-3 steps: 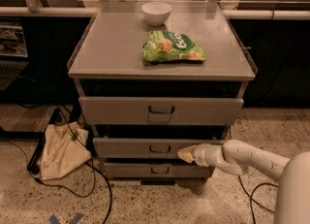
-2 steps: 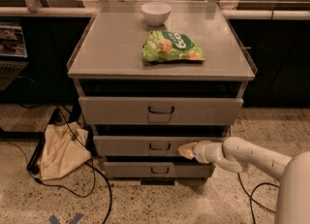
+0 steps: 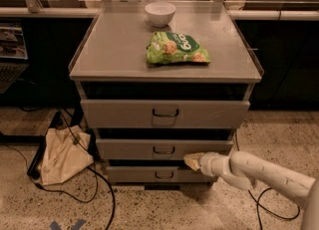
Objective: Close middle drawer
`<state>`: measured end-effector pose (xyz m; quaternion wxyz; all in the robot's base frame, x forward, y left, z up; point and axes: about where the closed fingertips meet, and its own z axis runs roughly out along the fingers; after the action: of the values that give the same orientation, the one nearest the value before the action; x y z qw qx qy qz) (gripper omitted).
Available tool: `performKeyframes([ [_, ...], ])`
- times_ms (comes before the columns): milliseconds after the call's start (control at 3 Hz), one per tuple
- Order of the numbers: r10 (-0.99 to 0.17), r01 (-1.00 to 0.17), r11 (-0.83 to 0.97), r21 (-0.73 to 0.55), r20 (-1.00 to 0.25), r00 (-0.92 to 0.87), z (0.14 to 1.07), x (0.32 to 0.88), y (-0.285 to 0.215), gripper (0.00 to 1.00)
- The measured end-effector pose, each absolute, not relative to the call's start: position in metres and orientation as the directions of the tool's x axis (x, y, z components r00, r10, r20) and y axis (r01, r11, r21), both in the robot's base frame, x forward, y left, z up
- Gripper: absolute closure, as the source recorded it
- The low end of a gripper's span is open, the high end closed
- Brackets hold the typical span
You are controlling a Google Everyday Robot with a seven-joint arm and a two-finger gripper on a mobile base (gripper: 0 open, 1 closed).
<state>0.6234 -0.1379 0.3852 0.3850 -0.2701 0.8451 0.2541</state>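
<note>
The middle drawer (image 3: 164, 149) is a low grey front with a small dark wire handle (image 3: 164, 150) at its centre, between the taller top drawer (image 3: 164, 113) and the bottom drawer (image 3: 159, 174). Its front stands slightly forward of the cabinet body. My gripper (image 3: 192, 161) comes in from the lower right on a white arm (image 3: 264, 172). Its tip is at the lower right part of the middle drawer front, to the right of the handle.
On the cabinet top (image 3: 109, 50) stand a white bowl (image 3: 160, 13) and a green snack bag (image 3: 177, 48). A beige cloth bag (image 3: 62, 154) and black cables (image 3: 102, 194) lie on the floor at the left. A cable (image 3: 261, 206) runs on the floor at the right.
The gripper stays at the right part of the middle drawer front. The drawer shows no clear movement, but the arm has shifted to the right.
</note>
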Motion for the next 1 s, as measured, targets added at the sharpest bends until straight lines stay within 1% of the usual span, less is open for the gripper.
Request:
performKeyframes([
  [333,-0.147,-0.563,0.774,0.288,-0.784,-0.603,0.3703,0.5825,-0.1375,1.00],
  [667,-0.122,-0.546,0.784,0.294,-0.791,-0.600,0.3760,0.5809,-0.1422,0.81],
  [1000,-0.122,-0.547,0.784,0.294,-0.791,-0.600,0.3759,0.5810,-0.1419,0.50],
])
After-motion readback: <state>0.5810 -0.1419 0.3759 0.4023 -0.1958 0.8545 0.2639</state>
